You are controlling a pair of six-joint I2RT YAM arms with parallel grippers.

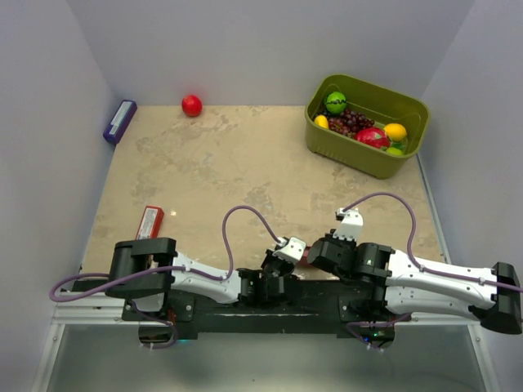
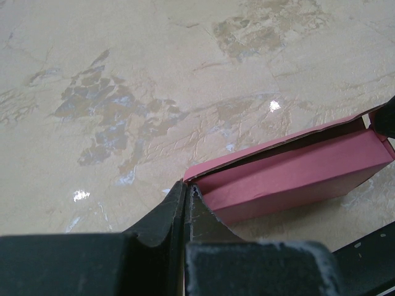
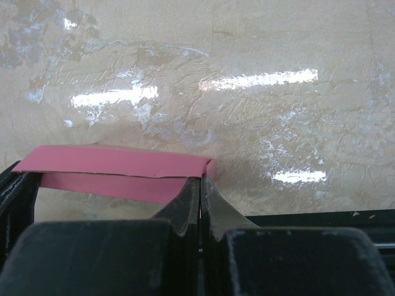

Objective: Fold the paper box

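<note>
1. Looking through the left wrist camera, I see the paper box [image 2: 290, 176] raised above the table [image 2: 123, 61]. It is thin, matt pink card folded into a long, shallow rectangular block with crisp edges. Its top flap stands slightly ajar along the far side, so a dark slit shows.
2. The left gripper [image 2: 187, 190] is clenched, its dark tapered fingers pressed together with no gap. The tips touch the box's near corner; I cannot tell whether a sliver of card is nipped between them.
3. The right gripper [image 3: 199, 185] is likewise squeezed closed, its tips against the box's other end, where the top panel overhangs the side wall.
4. The table is glossy beige with a marbled pattern, mottled patches and bright glare spots.
5. From above, the box is over the table's near edge between the two wrists, almost wholly hidden by them.
6. Well apart lie a flat red packet [image 1: 149, 221] on the left and an olive-green plastic basket [image 1: 359, 159] of fruit at the far right.
</note>
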